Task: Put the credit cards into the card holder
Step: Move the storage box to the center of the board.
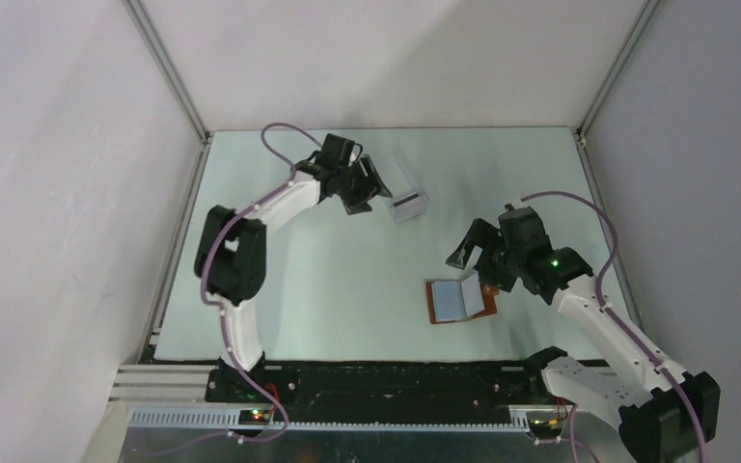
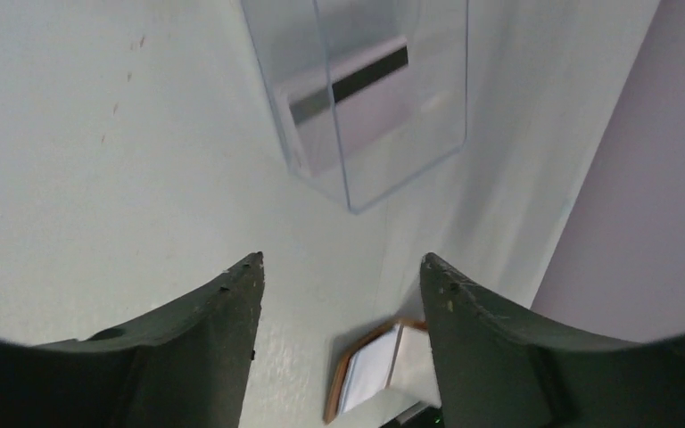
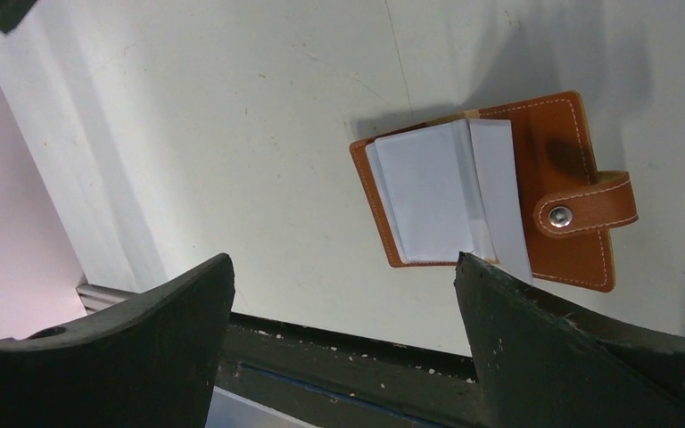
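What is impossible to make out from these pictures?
- Number of credit cards: left wrist view, stacked inside the clear box, only the front one shows.
- Card holder, lower edge: right wrist view, partly behind a right gripper finger.
- Whether it already holds cards: inside looks uniformly pale in every view.

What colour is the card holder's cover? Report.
The card holder is orange-brown, pale-stitched; right wrist view.

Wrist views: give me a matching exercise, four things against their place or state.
1. card holder
2. credit card
3. left gripper
4. right gripper

A. inside the clear box
B. open, pointed at the clear box
C. lying open, pale pockets showing
D. open, beside the card holder

Pairs: 1-C, 2-A, 3-B, 4-D
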